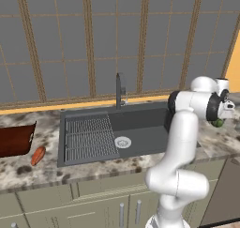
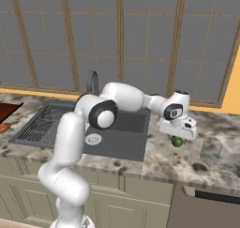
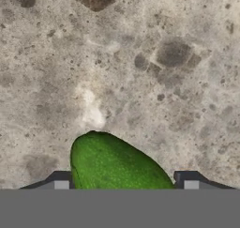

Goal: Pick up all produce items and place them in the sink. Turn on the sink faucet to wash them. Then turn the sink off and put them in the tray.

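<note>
The arm is reaching over the speckled stone counter [image 2: 211, 128] to the right of the sink [image 1: 140, 124], with the gripper [image 3: 125, 186] pointing down at the green piece [image 3: 115, 163]. In the hand view the green piece is lying between the two fingertips [image 3: 61, 185]; whether they are gripping it, I cannot tell. The orange-red carrot [image 1: 38, 155] is lying on the counter left of the sink, just beside the brown tray [image 1: 16, 139]. The faucet [image 1: 120, 90] is standing behind the basin.
</note>
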Controlling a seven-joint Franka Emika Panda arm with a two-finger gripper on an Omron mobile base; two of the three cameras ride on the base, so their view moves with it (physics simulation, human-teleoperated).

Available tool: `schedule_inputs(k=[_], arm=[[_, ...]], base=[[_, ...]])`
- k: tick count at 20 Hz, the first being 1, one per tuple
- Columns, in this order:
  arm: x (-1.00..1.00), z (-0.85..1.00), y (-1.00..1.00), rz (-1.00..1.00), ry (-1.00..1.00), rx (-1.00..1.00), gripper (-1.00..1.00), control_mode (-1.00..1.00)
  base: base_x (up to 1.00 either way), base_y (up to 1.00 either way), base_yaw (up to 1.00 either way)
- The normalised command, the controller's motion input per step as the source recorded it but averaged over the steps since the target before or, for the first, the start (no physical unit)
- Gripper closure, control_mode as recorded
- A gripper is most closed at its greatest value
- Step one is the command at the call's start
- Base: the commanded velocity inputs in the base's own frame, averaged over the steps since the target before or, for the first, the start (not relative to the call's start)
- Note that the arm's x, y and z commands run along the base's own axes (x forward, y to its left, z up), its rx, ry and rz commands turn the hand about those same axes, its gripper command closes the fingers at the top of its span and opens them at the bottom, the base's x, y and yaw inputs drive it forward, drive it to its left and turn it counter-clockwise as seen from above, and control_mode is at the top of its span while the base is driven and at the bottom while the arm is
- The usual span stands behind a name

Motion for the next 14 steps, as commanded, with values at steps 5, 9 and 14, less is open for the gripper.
schedule_inputs(k=[5,9,14], arm=[[-0.1,0.0,1.0,0.33,0.0,-0.09,1.0,-1.0],[-0.2,0.16,1.0,0.38,0.03,-0.02,1.0,-1.0],[-0.36,0.45,1.0,0.38,0.1,0.0,1.0,-1.0]], base=[[0.0,0.0,0.0],[0.0,0.0,0.0],[0.0,0.0,0.0]])
